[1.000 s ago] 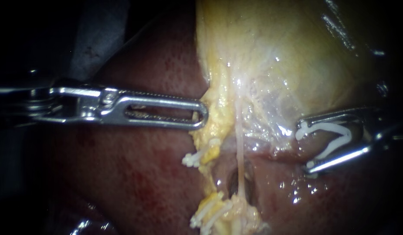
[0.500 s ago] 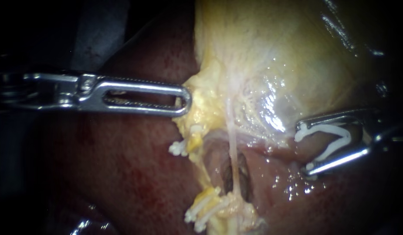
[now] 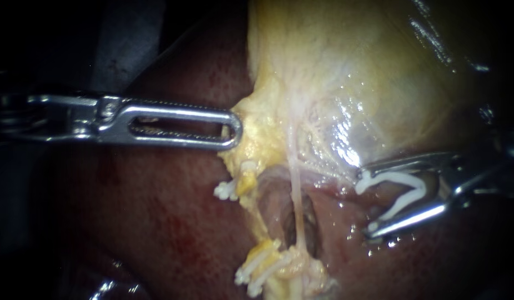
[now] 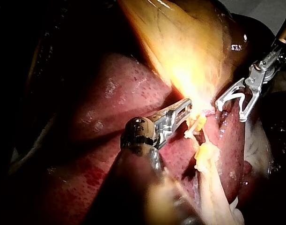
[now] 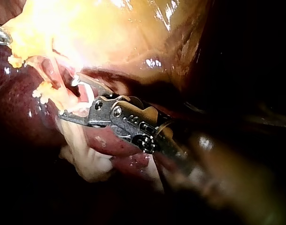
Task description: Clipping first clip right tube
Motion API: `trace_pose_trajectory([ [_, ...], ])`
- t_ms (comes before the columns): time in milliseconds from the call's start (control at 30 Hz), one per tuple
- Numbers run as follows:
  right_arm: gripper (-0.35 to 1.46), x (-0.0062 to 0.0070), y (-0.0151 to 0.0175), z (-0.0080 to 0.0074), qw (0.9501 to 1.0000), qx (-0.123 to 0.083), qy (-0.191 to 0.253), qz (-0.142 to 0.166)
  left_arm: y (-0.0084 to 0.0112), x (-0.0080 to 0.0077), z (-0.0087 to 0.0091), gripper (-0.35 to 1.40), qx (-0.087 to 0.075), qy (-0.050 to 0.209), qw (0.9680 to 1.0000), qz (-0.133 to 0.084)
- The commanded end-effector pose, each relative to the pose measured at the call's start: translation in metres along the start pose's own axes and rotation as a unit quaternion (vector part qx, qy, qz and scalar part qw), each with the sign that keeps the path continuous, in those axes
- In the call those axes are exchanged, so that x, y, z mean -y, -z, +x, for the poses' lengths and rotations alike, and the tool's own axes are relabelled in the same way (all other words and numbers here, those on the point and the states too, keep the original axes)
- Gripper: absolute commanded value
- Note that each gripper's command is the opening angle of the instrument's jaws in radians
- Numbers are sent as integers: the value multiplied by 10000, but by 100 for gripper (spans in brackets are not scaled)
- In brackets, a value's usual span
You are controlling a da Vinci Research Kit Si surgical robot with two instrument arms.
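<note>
**Change, last half second:** the right instrument (image 3: 363,204) has advanced toward the right tube (image 3: 297,200). The liver (image 3: 173,222) and gallbladder (image 3: 351,66) keep their places, so the endoscope has not shifted. The left instrument (image 3: 233,129) is unchanged over that interval. A second ago it sat nearer the tube. It has since drawn the yellow tissue (image 3: 257,150) away, leaving the tube stretched bare over a dark gap.

**State:** the left jaws are clenched on the yellow tissue at their tips. The right jaws stand wide apart, with an open clip (image 3: 422,186) seated against both. No tissue is inside the clip.

**Task's thing:** the right tube lies ahead of the right jaw tips, near but apart, not yet between them. From the left tips it is beyond the yellow tissue.

**Reading:** the approach is under way and the clip is not placed. I judge the jaws must travel on until the tube sits deep in the clip's mouth before closing. The tube looks thin and taut, so a tip snagging it could tear it.

**Count:**
- Instruments: 2
- Tubes: 2
- Clips: 4, with 1 loaded and 3 on the left tube (image 3: 248,180). One (image 3: 226,190) is just beside the left tips. Two (image 3: 251,275) are further along and overlap, so that count is less sure.
- Clips on the right tube: 0
- Liver: 1
- Gallbladder: 1
</note>
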Motion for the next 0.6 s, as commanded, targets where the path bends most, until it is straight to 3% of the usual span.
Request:
trace_pose_trajectory([
  [33,59,0,-5,-2,10000,13,-34,15,0,0,0,-35,0,-1,10000,-6],
  [333,59,-5,-48,-20,9998,85,-169,110,-2,3,1,-35,7,2,10000,-14],
  [600,59,-19,-71,-35,9996,108,-228,108,-3,4,2,-35,9,2,10000,-17],
])
